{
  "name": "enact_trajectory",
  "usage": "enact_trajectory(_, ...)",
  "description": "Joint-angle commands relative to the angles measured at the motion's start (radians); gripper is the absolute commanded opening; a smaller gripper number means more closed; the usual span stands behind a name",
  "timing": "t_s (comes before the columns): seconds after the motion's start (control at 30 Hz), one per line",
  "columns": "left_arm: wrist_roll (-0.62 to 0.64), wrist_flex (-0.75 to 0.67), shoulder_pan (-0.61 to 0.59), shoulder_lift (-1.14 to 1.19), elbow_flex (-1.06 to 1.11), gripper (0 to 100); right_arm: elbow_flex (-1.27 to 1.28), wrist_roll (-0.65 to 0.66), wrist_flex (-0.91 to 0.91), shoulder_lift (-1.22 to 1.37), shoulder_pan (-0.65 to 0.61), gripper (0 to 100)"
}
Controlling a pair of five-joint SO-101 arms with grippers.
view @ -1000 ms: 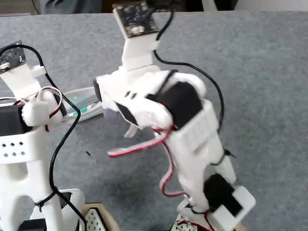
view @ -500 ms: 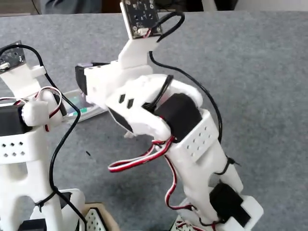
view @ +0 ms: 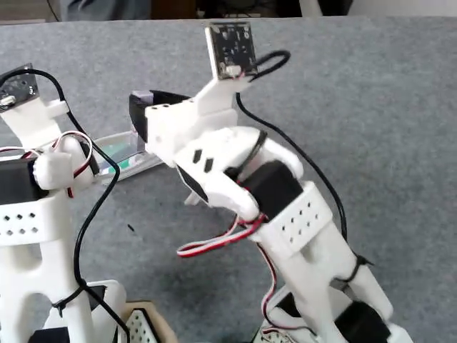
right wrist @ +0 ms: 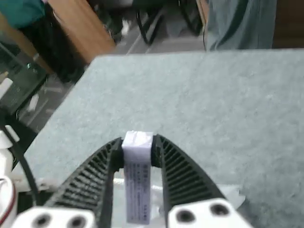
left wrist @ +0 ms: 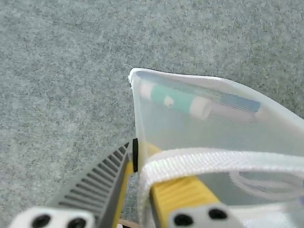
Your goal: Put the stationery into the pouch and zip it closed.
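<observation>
On the grey bench [view: 385, 107], close to the left arm [view: 43, 207], lies the clear pouch [view: 123, 156]. A teal-and-white pen [left wrist: 176, 99] sits inside it along one edge. The left jaws are drawn in narrow on the pouch's rim, one side grey and ribbed, the other padded yellow. A white strap [left wrist: 213, 161] runs across the pouch just beside them.

The right jaws grip a small white eraser [right wrist: 137, 180] with a printed label. They hold it up off the bench, and in the high view it is just beside the pouch's far side.

From above, the right arm [view: 285, 207] fills the middle of the bench and covers the pouch's right end. The left arm's black cable [view: 91, 207] crosses in front of the pouch's other end, and that arm's white body hides the spot where its jaws meet the rim. A tan-edged box [view: 153, 321] sits at the near edge between the two bases. Past the far side of the bench, the right wrist view shows a wooden cabinet [right wrist: 80, 28] and dark chair legs [right wrist: 156, 23]
</observation>
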Motion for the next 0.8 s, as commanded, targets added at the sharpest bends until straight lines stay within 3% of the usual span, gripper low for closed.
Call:
enact_trajectory(0.0, -0.008, -0.021, -0.016, -0.006, -0.001, 3, 0.047, 0.014, -0.087, -0.062, 0.014, 1.2)
enact_trajectory(0.4, -0.012, -0.018, -0.016, -0.006, -0.001, 3, 0.088, 0.015, -0.094, -0.068, 0.017, 1.2)
enact_trajectory(0.53, -0.009, -0.020, -0.018, -0.006, -0.001, 3, 0.151, 0.077, -0.101, -0.068, 0.021, 1.2)
enact_trajectory(0.77, -0.009, -0.017, -0.019, -0.006, -0.001, 3, 0.340, 0.160, -0.328, -0.070, 0.023, 1.2)
